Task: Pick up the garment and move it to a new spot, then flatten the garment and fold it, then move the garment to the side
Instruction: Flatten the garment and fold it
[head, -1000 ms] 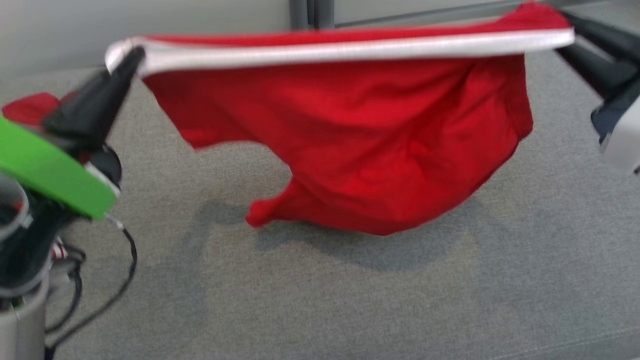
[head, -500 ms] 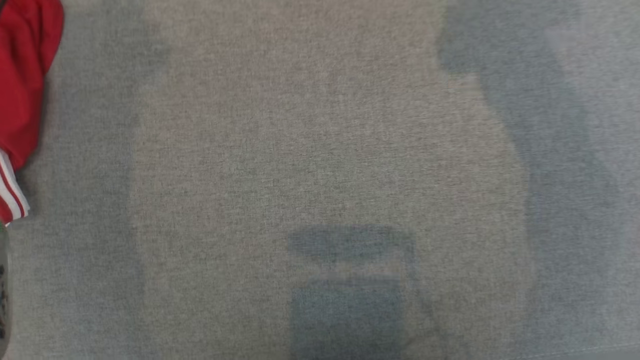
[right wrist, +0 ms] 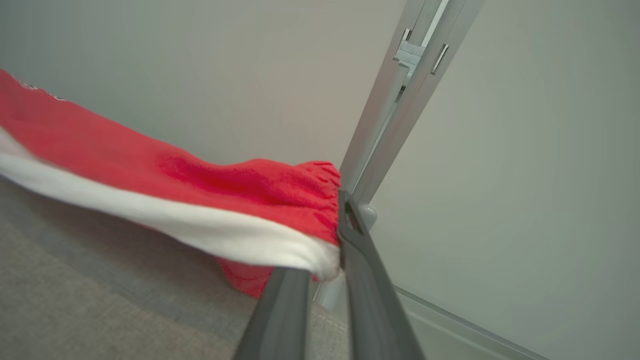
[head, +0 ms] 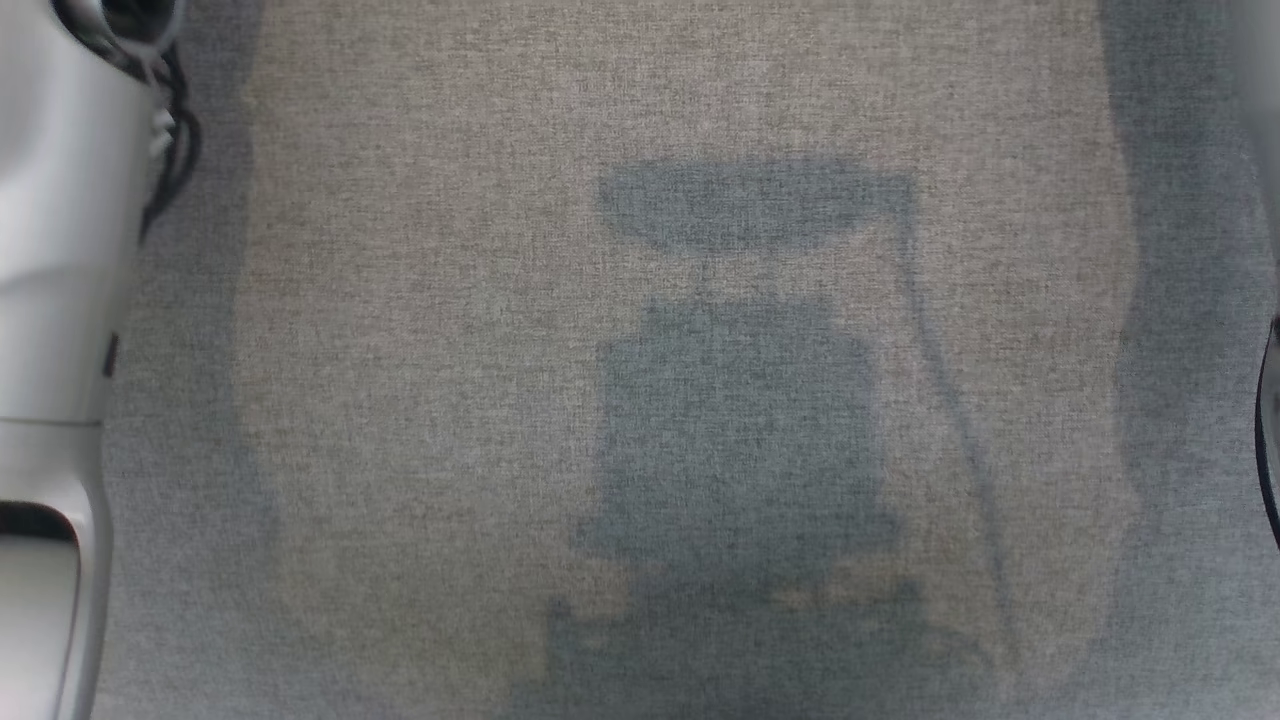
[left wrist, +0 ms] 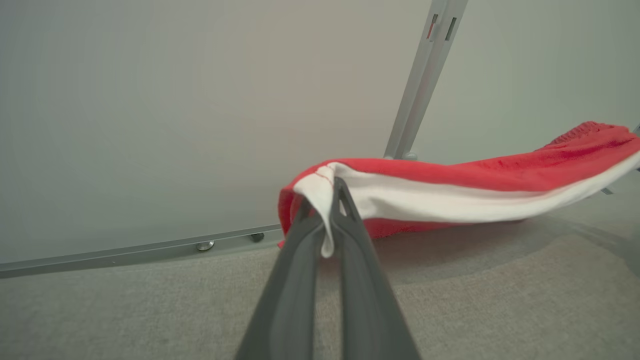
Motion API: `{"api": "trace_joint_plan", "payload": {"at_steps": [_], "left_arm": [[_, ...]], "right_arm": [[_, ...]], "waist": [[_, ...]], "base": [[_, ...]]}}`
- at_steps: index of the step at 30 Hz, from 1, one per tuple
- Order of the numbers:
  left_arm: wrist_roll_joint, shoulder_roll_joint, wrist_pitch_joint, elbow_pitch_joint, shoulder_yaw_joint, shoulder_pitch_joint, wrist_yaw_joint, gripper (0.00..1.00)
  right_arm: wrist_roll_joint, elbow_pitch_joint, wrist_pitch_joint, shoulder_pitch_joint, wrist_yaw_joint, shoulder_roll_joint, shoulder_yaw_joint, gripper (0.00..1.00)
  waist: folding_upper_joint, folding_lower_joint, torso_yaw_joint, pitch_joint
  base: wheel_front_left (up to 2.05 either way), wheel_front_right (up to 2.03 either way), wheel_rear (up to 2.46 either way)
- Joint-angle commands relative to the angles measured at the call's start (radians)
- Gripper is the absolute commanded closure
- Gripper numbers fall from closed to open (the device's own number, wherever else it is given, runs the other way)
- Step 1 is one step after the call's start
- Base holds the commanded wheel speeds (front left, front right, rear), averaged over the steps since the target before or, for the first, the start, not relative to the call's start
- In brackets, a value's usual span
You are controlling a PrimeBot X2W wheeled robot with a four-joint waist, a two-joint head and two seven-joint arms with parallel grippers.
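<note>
The garment [left wrist: 475, 170] is red with a white band along its top edge, and it hangs stretched in the air above the grey fabric surface [left wrist: 500, 310]. In the left wrist view my left gripper [left wrist: 322, 196] is shut on one end of the white band. The right wrist view has the garment [right wrist: 200, 185] running off to the left, with my right gripper [right wrist: 327, 250] shut on its other end where the red cloth bunches. In the head view, a pale forearm [head: 60, 250] stands at the left edge.
A pale partition wall with a metal post [left wrist: 425, 75] stands close behind the garment; the post [right wrist: 400, 100] is also in the right wrist view. The robot's shadow [head: 740, 420] lies on the grey surface [head: 640, 80]. A dark cable [head: 1268, 430] is at the right edge.
The head camera has tilted down, so the stretched garment and both grippers have slid out of its picture. Both grips look unchanged.
</note>
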Motion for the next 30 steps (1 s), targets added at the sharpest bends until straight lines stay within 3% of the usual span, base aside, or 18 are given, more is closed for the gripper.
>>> {"api": "trace_joint_plan", "payload": {"at_steps": [1, 9, 13, 16, 20, 26, 27, 30], "left_arm": [[-0.041, 0.014, -0.024, -0.006, -0.044, 0.058, -0.002, 1.00], [-0.200, 0.082, -0.073, -0.108, -0.157, 0.329, -0.001, 1.00], [-0.231, 0.123, -0.081, -0.183, -0.152, 0.499, 0.000, 1.00], [-0.239, 0.144, -0.083, -0.261, -0.134, 0.645, 0.024, 1.00], [-0.231, 0.166, -0.084, -0.381, -0.119, 0.827, 0.069, 1.00], [-0.224, 0.197, -0.085, -0.630, -0.102, 1.221, 0.209, 1.00], [-0.215, 0.199, -0.085, -0.692, -0.102, 1.339, 0.258, 1.00], [-0.238, 0.193, -0.085, -0.780, -0.107, 1.472, 0.306, 1.00]], "right_arm": [[0.012, 0.012, -0.029, 0.065, -0.002, -0.028, 0.015, 1.00], [0.117, -0.071, -0.090, 0.370, -0.002, -0.132, 0.091, 1.00], [0.170, -0.173, -0.085, 0.559, -0.002, -0.195, 0.120, 1.00], [0.190, -0.268, -0.062, 0.705, -0.002, -0.234, 0.122, 1.00], [0.196, -0.371, -0.034, 0.869, -0.002, -0.259, 0.121, 1.00], [0.206, -0.589, 0.033, 1.229, -0.003, -0.289, 0.075, 1.00], [0.203, -0.658, 0.052, 1.355, -0.003, -0.282, 0.030, 1.00], [0.201, -0.773, 0.082, 1.570, -0.003, -0.261, -0.046, 1.00]], "waist": [[0.0081, -0.0003, -0.004, 0.017], [0.0081, -0.0003, -0.029, -0.088], [0.0081, -0.0003, -0.034, -0.189], [0.0081, -0.0003, -0.035, -0.262], [0.0081, -0.0003, -0.038, -0.337], [0.0081, -0.0003, -0.028, -0.443], [0.0081, -0.0003, -0.026, -0.469], [0.0081, -0.0003, -0.005, -0.497]], "base": [[0.00, 0.00, 0.00], [0.00, 0.00, 0.00], [0.00, 0.00, 0.00], [0.00, 0.00, 0.00], [0.00, 0.00, 0.00], [0.00, 0.00, 0.00], [0.00, 0.00, 0.00], [0.00, 0.00, 0.00]]}}
